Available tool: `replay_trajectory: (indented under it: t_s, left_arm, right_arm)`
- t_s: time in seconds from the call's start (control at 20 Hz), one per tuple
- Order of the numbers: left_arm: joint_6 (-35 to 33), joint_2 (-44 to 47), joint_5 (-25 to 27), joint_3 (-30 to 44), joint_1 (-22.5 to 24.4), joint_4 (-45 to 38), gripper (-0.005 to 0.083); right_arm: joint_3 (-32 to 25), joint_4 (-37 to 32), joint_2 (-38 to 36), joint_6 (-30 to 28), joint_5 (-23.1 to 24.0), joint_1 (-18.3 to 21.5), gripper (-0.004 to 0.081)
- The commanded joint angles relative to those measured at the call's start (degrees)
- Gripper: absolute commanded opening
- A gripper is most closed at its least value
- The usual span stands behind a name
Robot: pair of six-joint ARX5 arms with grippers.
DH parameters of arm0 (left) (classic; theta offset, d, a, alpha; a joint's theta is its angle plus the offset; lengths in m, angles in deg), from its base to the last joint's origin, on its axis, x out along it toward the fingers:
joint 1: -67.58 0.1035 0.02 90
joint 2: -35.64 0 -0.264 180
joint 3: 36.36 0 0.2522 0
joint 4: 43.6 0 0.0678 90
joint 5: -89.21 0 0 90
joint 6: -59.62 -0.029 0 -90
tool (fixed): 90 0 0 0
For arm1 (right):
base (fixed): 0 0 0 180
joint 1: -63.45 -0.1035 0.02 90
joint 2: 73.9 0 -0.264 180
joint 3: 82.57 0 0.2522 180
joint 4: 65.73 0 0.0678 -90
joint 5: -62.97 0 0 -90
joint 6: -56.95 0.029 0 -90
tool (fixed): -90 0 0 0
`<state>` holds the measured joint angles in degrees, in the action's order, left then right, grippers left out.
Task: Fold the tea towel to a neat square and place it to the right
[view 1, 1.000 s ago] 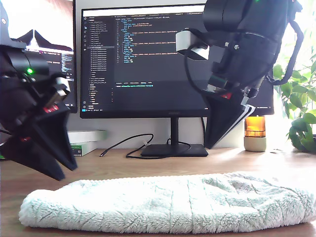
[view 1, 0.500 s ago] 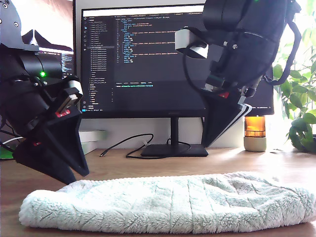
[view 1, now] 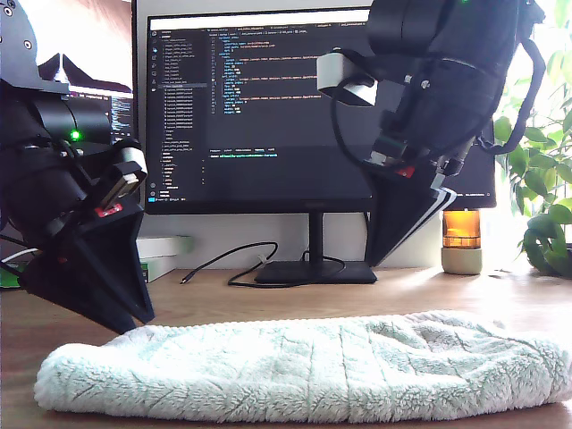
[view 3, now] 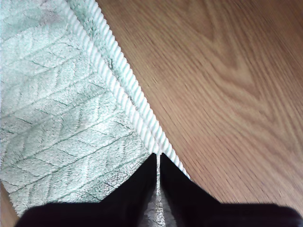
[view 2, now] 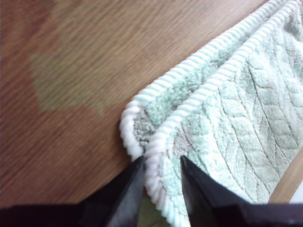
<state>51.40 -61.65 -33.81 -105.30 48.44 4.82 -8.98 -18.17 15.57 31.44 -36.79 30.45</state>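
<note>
The tea towel [view 1: 313,366], pale mint plush with a whitish corded hem, lies in a long doubled band across the front of the wooden table [view 1: 268,299]. My first gripper [view 1: 134,323] is down at the towel's end on the exterior view's left. Its jaws stand a little apart, open, astride the top layer's hem at the corner [view 2: 162,165]. My second gripper [view 1: 380,262] hangs above the towel's far edge, right of centre in the exterior view. It is shut with nothing in it, and the towel's hem [view 3: 137,113] runs below its tips [view 3: 158,158].
Behind the towel stand a monitor [view 1: 268,107] on a black base [view 1: 315,271], a loose black cable [view 1: 232,264] and stacked boxes [view 1: 161,255]. An amber jar [view 1: 461,239] and a leafy plant [view 1: 545,197] are at the exterior view's right.
My first gripper has come down and toward the exterior view's right, onto the towel's end, then eased slightly back. The second gripper and the towel have stayed put.
</note>
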Motion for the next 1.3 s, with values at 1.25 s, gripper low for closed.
replay_trajectory:
  t_s: [1.25]
  left_arm:
    - [-2.6, -1.7, 0.5, 0.3, -1.5, 0.1, -0.0024]
  right_arm:
    - [-0.5, -0.3, -1.2, 0.3, -0.7, 0.0, -0.0011]
